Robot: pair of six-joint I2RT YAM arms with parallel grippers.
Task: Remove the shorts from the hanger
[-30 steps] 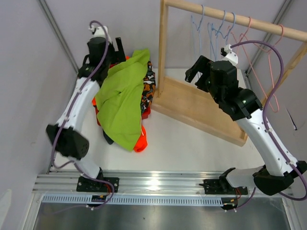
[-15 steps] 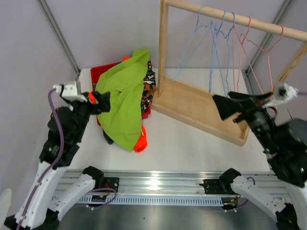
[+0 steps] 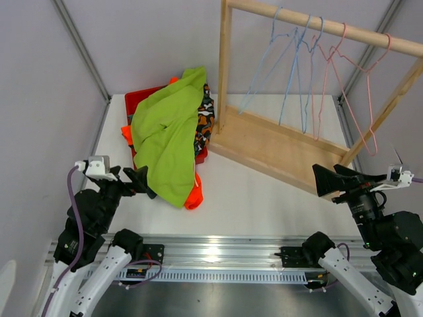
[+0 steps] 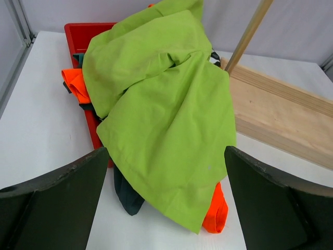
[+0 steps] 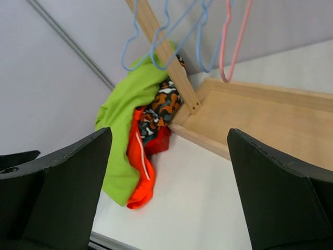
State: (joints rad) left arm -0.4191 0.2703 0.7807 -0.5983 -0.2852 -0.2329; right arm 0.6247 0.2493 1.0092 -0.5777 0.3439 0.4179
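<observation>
Lime green fabric shorts (image 3: 165, 142) heaped over red plastic bin (image 3: 141, 99), off blue and pink wire hangers (image 3: 305, 79).
Left gripper (image 3: 141, 180), right gripper (image 3: 337, 178): jaws wide, holding nothing.

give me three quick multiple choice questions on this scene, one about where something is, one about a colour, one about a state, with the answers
1. Where do the lime green shorts lie?
A) on top of the other shorts at the red bin
B) on the floor
C) on the rack's wooden base

2. What colours are the hangers?
A) black and white
B) blue and pink
C) all yellow

3. How are the left end effector and right end effector?
A) shut on shorts
B) shut on a hanger
C) open, holding nothing

Answers: 1 A, the top view shows them draped over the heap. 2 B, blue wires and pink wires hang from the rail. 3 C, each wrist view shows spread fingers with nothing between.
</observation>
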